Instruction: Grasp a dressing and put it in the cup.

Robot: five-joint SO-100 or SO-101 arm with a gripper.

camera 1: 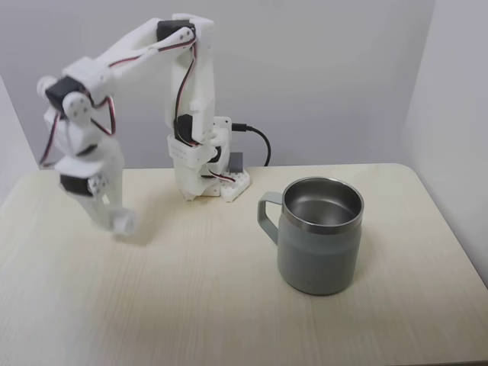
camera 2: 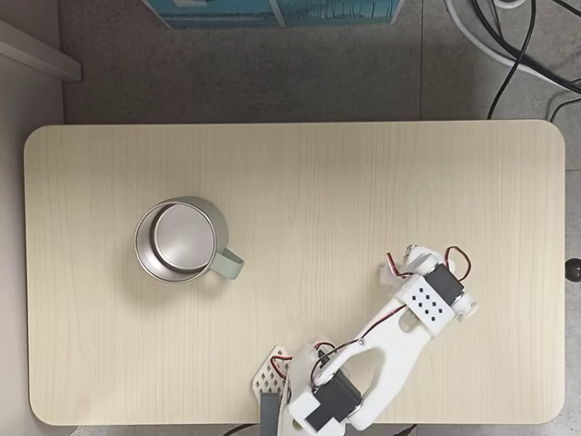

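Dressing [camera 1: 123,223] looks pinched at the tool [camera 1: 118,221] tips, a small white roll low over the counter [camera 1: 229,305]; grip closed on it, judging by the front fixed view, long axis unclear. Cup [camera 1: 320,236] stands upright, well apart from the tool, handle toward it, mouth empty. Next move likely lift and carry across to the cup. Pale wood counter, grey wall behind the arm base [camera 1: 217,183], cables beyond.
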